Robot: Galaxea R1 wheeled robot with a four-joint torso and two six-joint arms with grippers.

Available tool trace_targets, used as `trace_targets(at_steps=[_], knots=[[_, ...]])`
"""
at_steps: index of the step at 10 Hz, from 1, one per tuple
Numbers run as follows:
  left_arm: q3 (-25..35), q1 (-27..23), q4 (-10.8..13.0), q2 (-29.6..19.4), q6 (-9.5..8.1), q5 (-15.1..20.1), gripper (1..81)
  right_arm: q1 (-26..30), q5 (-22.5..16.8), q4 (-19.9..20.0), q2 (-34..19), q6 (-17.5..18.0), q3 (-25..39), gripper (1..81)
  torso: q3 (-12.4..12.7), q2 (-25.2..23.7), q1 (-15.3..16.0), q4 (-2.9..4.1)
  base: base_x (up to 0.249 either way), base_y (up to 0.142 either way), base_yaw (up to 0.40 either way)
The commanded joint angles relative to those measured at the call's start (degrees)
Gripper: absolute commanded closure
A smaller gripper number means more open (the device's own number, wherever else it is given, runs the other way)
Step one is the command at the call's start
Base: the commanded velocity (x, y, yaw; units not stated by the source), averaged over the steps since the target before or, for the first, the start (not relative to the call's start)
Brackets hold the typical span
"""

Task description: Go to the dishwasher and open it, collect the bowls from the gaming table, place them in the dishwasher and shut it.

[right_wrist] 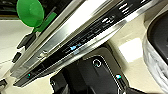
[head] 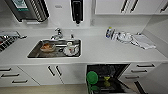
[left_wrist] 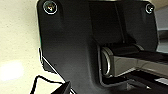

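Note:
The dishwasher (head: 107, 75) stands open under the white counter, its dark racked inside showing. A round green bowl (head: 92, 77) sits at the left front of that opening, with a second green shape just below it. In the right wrist view the same green bowl (right_wrist: 30, 12) is seen past the steel edge and dark control strip of the dishwasher door (right_wrist: 82, 37), which has small blue lights. Nothing grips the bowl. The gaming table is out of view.
The steel sink (head: 35, 53) holds an orange-tinted dish (head: 47, 47) and a white mug (head: 70, 49). Bottles (head: 109, 32), white dishes (head: 125, 37) and a towel (head: 143, 41) lie on the counter's right. White drawers (head: 145, 70) flank the dishwasher. A dish rack is at left.

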Motion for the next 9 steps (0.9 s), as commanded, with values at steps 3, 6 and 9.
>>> trace_targets(at_steps=[3,6,9], knots=[[0.06,-1.01,-5.05,-0.15,-0.26,2.14,1.0,-5.33,-4.31,0.85,7.80,-7.45,-13.74,1.0,0.00,0.00,0.00,0.00,0.000,0.000,0.000],[0.06,-1.01,-4.96,-0.77,-0.17,2.06,1.0,-9.12,-4.40,1.20,14.25,-10.45,-21.45,1.0,0.00,-5.73,3.69,0.00,0.000,0.000,0.000],[0.15,-1.01,-4.96,-1.03,-0.17,2.06,1.0,-12.28,-2.29,1.20,16.98,-12.65,-21.62,1.0,0.02,-7.61,4.83,0.00,0.000,0.000,0.000]])
